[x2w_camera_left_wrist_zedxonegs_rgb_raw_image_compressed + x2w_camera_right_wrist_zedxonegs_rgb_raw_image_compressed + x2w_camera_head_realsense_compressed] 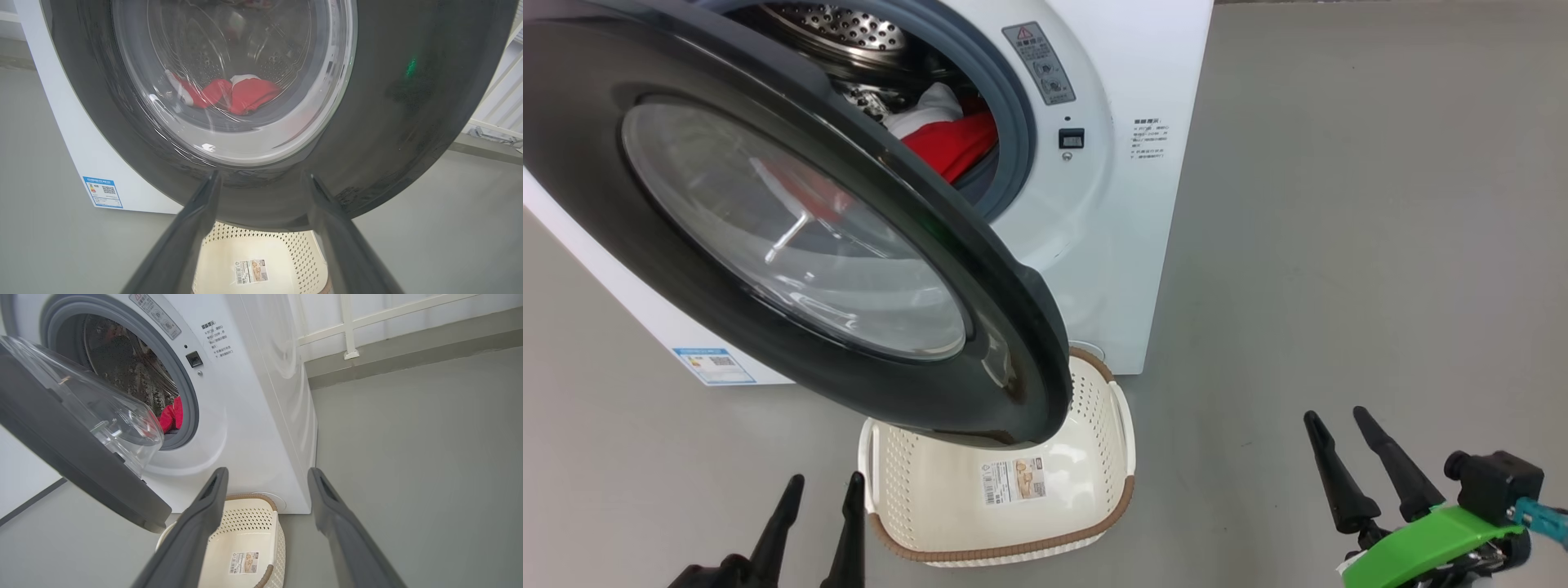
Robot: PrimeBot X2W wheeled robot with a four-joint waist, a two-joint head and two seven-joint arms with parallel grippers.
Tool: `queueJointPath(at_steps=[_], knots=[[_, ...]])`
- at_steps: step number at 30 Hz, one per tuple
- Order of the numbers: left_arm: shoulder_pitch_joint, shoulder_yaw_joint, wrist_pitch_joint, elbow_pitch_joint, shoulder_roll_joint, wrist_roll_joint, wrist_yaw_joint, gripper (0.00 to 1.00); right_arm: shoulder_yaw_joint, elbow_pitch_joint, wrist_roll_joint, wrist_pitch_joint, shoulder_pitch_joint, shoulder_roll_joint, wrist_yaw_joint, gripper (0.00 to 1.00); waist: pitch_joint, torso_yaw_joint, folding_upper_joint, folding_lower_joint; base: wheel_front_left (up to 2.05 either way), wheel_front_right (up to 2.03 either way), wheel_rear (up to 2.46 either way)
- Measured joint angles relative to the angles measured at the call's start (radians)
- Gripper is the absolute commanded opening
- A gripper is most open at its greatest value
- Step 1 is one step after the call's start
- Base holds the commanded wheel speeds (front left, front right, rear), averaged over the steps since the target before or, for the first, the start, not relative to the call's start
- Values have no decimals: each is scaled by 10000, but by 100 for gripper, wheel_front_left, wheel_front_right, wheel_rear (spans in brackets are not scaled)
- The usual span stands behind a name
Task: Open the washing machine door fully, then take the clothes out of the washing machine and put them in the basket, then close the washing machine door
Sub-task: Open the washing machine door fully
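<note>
The washing machine door stands partly open, its black rim and glass bowl swung out over the basket. Red clothes with a white part lie inside the drum of the white washing machine; through the door glass the clothes show too. The cream basket sits on the floor at the machine's foot and holds no clothes. My left gripper is open, low, just left of the basket and below the door rim. My right gripper is open, well right of the basket, holding nothing.
Grey floor spreads wide to the right of the machine. A blue sticker marks the machine's lower left corner. A white railing and a wall base run behind the machine.
</note>
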Motion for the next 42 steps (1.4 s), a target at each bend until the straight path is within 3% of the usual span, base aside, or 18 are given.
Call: queueJointPath(at_steps=[9, 12, 31, 32, 34, 42], knots=[[-2, 10, 0, -46, 0, 0, -2, 100, -2057, -1152, -2416, -21, 863, 1275, 0, 100, -29, 11, 0, 0, 0, 0, 0], [-1, 12, 0, -92, 2, 0, 0, 100, -2247, -1317, -2847, -27, 1183, 1473, 2, 100, -56, 38, 0, 0, 0, 0, 0], [-1, 0, 0, -167, 0, 0, 0, 100, -2449, -1258, -3058, -27, 1496, 1820, 0, 100, -17, 58, 0, 0, 0, 0, 0], [-1, -6, 0, -167, 0, -2, 0, 100, -2416, -1269, -3005, -27, 1493, 1822, 0, 45, -22, 71, 0, 0, 0, 0, 0], [-1, -23, 0, -165, 0, -2, 0, 100, -2343, -1317, -2706, -27, 1471, 1841, 0, 0, -29, 100, 0, 0, 0, 0, 0], [-1, -198, 0, -157, 2, -2, -2, 100, -1536, -1820, -1496, -27, 654, 1837, 0, 0, -15, 211, 0, 0, 0, 0, 0]])
